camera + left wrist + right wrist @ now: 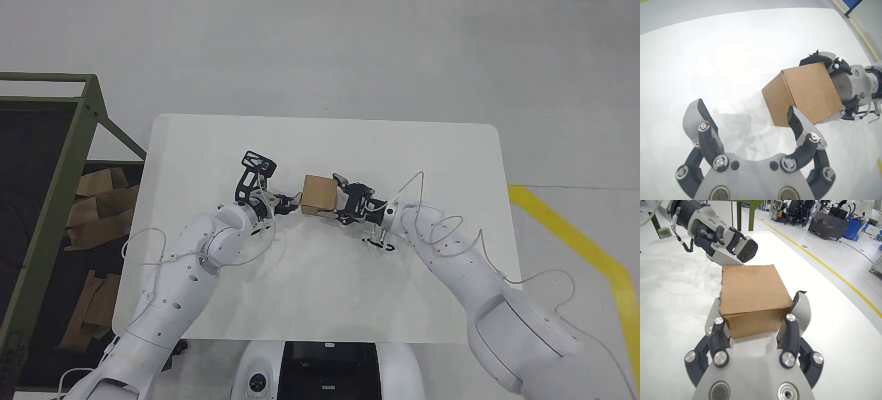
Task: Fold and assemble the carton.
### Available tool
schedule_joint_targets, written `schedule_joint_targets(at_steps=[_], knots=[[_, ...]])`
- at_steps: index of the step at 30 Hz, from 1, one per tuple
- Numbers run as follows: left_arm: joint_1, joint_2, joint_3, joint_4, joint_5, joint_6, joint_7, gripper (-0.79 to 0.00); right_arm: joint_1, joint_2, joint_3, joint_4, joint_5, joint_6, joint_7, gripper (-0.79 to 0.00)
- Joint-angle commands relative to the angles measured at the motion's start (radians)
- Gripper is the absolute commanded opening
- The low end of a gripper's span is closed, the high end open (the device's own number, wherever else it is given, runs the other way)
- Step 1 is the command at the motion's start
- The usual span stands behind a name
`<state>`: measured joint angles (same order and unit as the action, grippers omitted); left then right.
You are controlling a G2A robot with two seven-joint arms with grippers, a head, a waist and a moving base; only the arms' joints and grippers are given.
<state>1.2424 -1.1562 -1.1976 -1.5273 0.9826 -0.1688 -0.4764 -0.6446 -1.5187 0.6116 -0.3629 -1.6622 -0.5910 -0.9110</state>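
A small brown carton (320, 193) folded into a box shape is held up above the middle of the white table (440, 290). My right gripper (338, 197) is shut on the carton (751, 289), one finger on each side of its near end (757, 303). My left gripper (745, 111) is open just beyond the carton's (802, 98) other end. One of its fingertips (792, 115) is right at the carton's side; I cannot tell if it touches. In the right wrist view the left gripper (734, 247) hangs over the carton's far edge.
A green-framed cart (60, 140) with several flat cardboard blanks (95, 210) stands to the left of the table. A yellow floor line (570, 230) runs past the table's right side. Bare tabletop lies under and all around the carton.
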Motion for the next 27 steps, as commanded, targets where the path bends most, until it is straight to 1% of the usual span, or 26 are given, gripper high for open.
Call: schedule_joint_targets(at_steps=[1,4,5,6,8,9,15,18,19,20,22,23,25,27], knots=[[0.001,0.0,-0.001,0.0,0.0,0.001,0.001,0.0,0.0,0.0,0.0,-0.001,0.0,-0.002,-0.002,-0.237],[0.004,-0.001,-0.003,-0.002,-0.001,0.002,0.001,0.0,0.0,0.001,0.0,-0.003,-0.001,0.0,-0.002,-0.289],[0.005,0.0,-0.005,-0.003,0.0,0.001,0.002,0.0,-0.001,0.001,0.0,-0.003,-0.001,0.0,-0.003,-0.326],[0.006,0.0,-0.007,-0.003,0.0,0.002,0.004,0.0,-0.001,0.002,0.0,-0.004,-0.001,0.0,-0.003,-0.4],[0.009,0.0,-0.012,-0.005,-0.003,0.0,0.005,0.0,-0.002,0.002,0.0,-0.006,-0.002,0.003,-0.004,-0.449],[0.01,0.0,-0.014,-0.006,-0.003,-0.001,0.006,0.0,-0.002,0.002,0.0,-0.006,-0.002,0.003,-0.004,-0.462],[0.017,0.001,-0.026,-0.01,-0.003,0.006,0.009,0.0,-0.002,0.004,0.001,-0.01,-0.004,0.003,-0.005,-0.434],[0.015,-0.001,-0.032,-0.005,-0.005,0.043,0.012,0.0,-0.002,0.006,0.001,-0.013,-0.006,0.004,-0.005,-0.419],[0.011,-0.002,-0.033,-0.002,-0.011,0.054,0.011,0.0,-0.002,0.006,0.001,-0.014,-0.006,0.003,-0.006,-0.4],[0.006,-0.003,-0.032,0.002,-0.013,0.063,0.011,0.0,-0.003,0.006,0.001,-0.015,-0.006,0.002,-0.007,-0.348],[-0.005,-0.006,-0.025,0.01,-0.014,0.072,0.01,0.0,-0.004,0.007,0.001,-0.017,-0.007,0.002,-0.007,-0.148],[-0.012,-0.008,-0.022,0.013,-0.016,0.076,0.011,0.0,-0.004,0.008,0.002,-0.018,-0.007,0.002,-0.008,-0.077],[-0.026,-0.011,-0.012,0.023,-0.017,0.081,0.011,0.0,-0.005,0.008,0.001,-0.021,-0.009,0.0,-0.009,-0.012],[-0.04,-0.015,-0.002,0.035,-0.017,0.086,0.014,0.0,-0.006,0.01,0.001,-0.023,-0.011,0.002,-0.011,0.0]])
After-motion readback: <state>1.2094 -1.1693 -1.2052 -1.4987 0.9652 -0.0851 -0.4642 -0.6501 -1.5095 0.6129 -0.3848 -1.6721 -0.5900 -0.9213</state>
